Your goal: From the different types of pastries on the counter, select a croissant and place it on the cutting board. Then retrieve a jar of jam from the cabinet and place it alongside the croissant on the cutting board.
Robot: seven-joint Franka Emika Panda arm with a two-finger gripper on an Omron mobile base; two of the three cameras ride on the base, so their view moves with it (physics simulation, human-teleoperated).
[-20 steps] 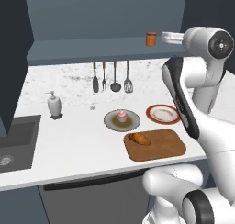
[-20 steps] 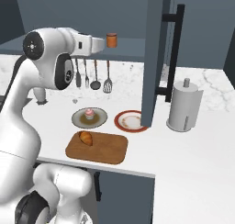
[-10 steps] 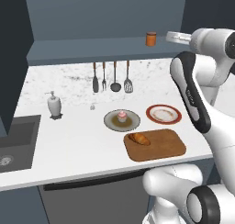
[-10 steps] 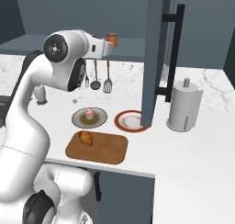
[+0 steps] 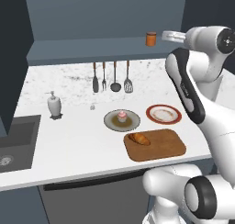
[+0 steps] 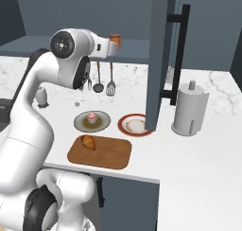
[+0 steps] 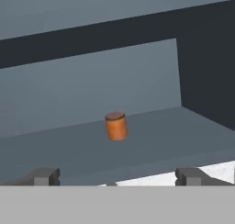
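Moved: since a moment ago the arm has edged its hand a little closer to the jar, and the gripper still points at the shelf; nothing on the counter has shifted
Gripper: it is up high by the shelf ledge, near the jar of jam but not touching it
Fingers: the two tips stand wide apart and hold nothing; in the hand view the jar sits in the gap between them, farther back
Jar of jam: small, orange-brown with a darker lid, standing upright on the ledge of the cabinet, all by itself
Croissant: the golden-brown croissant lies on the left part of the cutting board
Cutting board: brown wood, flat on the counter near the front edge
Cupcake: the pink cupcake sits in the middle of a dark round plate, just behind the board
Red-rimmed plate: the red-rimmed plate is beside the dark plate, to its right
Tools: four kitchen tools hang in a row on the wall behind the plates
Soap bottle: a white soap bottle stands to the left, close to the dark sink
Paper towels: a white paper towel roll stands upright on the right, past the open cabinet door
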